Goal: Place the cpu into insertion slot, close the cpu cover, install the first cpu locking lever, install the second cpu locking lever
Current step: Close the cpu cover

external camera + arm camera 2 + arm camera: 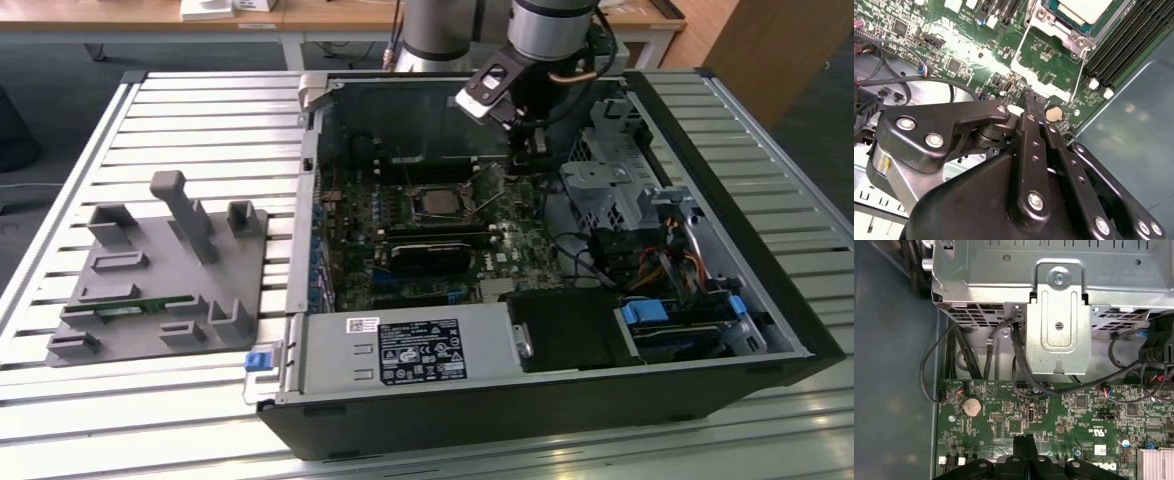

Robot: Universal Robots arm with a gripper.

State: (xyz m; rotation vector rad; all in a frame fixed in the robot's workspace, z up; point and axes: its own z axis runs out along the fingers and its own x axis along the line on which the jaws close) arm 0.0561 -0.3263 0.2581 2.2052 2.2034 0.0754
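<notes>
Inside the open computer case, the cpu (438, 204) (1081, 7) lies with its silver-grey top up in the insertion slot (1077, 41) on the green board. The cpu cover (1023, 47), a thin silver frame with a square window, is swung open, and the board shows through it. My gripper (525, 170) (1029, 98) (1024, 441) hangs low over the board on the exterior view's right of the socket. It is close beside the free edge of the open cover, and its black fingers (1035, 145) are shut together with nothing between them.
A silver drive cage (607, 190) (1056, 325) with black cables (1019, 360) stands right beside the gripper. A coin battery (1053, 113) (972, 406) and long black slots (1126, 45) lie nearby. A grey fixture plate (154, 270) sits outside the case at the exterior view's left.
</notes>
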